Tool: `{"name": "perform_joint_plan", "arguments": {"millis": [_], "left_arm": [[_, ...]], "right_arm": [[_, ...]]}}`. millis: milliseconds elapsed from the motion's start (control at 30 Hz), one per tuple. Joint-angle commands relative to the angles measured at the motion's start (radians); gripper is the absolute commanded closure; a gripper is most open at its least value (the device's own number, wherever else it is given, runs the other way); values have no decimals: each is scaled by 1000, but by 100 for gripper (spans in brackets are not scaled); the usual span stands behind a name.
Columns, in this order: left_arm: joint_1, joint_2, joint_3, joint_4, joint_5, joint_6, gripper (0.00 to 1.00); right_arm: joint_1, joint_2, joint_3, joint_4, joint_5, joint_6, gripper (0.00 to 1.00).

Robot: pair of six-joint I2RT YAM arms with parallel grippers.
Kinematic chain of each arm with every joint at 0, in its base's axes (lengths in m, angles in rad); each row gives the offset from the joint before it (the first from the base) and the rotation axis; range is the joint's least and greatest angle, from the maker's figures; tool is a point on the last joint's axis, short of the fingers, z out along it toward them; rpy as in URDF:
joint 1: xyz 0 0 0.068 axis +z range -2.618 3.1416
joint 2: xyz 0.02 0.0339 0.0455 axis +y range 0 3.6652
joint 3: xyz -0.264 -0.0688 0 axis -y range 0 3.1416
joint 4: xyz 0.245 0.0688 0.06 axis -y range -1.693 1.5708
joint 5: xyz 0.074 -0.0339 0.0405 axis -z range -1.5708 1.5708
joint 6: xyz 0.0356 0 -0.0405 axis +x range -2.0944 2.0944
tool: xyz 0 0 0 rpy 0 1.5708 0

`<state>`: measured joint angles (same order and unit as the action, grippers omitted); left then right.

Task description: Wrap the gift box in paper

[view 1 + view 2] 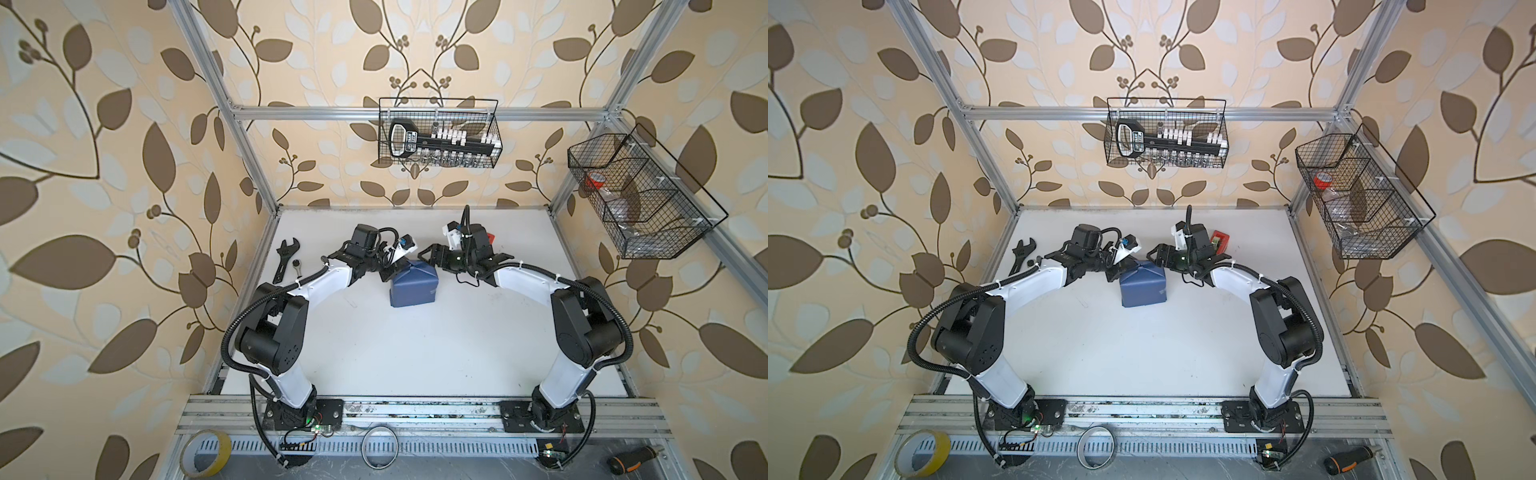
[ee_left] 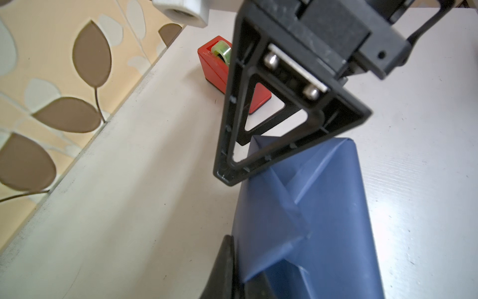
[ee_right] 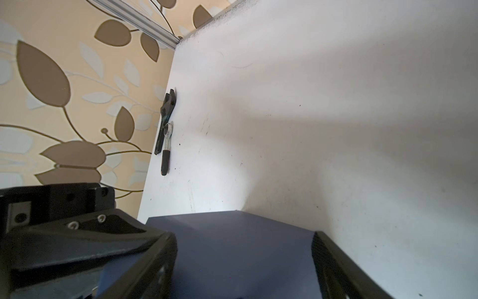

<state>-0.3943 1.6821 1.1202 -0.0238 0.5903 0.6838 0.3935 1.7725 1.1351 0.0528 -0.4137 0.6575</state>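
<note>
- At the near edge, in front of the two arm bases, lie a yellow tape roll (image 1: 206, 454), a thin metal ring (image 1: 379, 446) and a screwdriver (image 1: 631, 459) with an orange and black handle.
- The white counter (image 1: 415, 357) carries the gift box at about its middle, a little toward the far side.
- The paper (image 1: 413, 289) has its dark slate-blue side outward. It covers the gift box on every side that shows, so the box itself is hidden.
- The left wrist view shows one end of the wrapped gift box, where the paper is folded into triangular flaps that cross each other. In both top views one pointed flap stands up at the far edge.
- The left claw (image 1: 390, 275) is at the far left corner of the wrapped gift box. It is narrow, with a fold of the paper between its fingers. Whether they press the fold, I cannot tell.
- The right claw (image 1: 430, 254) is at the far right corner, its fingers wide apart and holding nothing. In the right wrist view the top of the paper shows between them.
- Near the left edge of the counter, well apart from the gift box, a black wrench (image 1: 286, 259) and a ratchet (image 1: 296, 266) lie side by side.
- Behind the right claw stands a red tape dispenser (image 1: 1220, 241).
- On the far wall hangs a wire basket (image 1: 384, 137) with a black tool set (image 1: 440, 143) inside.
</note>
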Motion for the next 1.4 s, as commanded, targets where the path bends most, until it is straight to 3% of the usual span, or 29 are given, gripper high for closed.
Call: {"name": "perform_joint_plan", "arguments": {"millis": [0, 700, 800, 933, 1000, 1033, 1133, 1367], "left_arm": [[-12, -42, -19, 15, -7, 32, 84], [-5, -156, -43, -97, 121, 44, 37], [8, -192, -63, -47, 117, -132, 35], [41, -227, -111, 97, -25, -602, 28], [53, -225, -115, 80, -138, -812, 9], [59, -216, -115, 68, -161, -888, 5], [66, -174, -102, 69, -170, -1023, 1], [84, -65, -20, 28, -153, -1106, 1]], "right_arm": [[5, -10, -36, 30, 13, 38, 18], [5, -13, -123, 69, 6, 3, 23], [8, -13, -128, 70, 6, -5, 23], [7, -13, -130, 70, 4, -14, 23], [7, -13, -130, 71, 0, -15, 23], [7, -13, -129, 71, 1, -17, 24], [7, -13, -128, 74, 0, -18, 24], [11, -7, -130, 83, 0, -21, 24]]}}
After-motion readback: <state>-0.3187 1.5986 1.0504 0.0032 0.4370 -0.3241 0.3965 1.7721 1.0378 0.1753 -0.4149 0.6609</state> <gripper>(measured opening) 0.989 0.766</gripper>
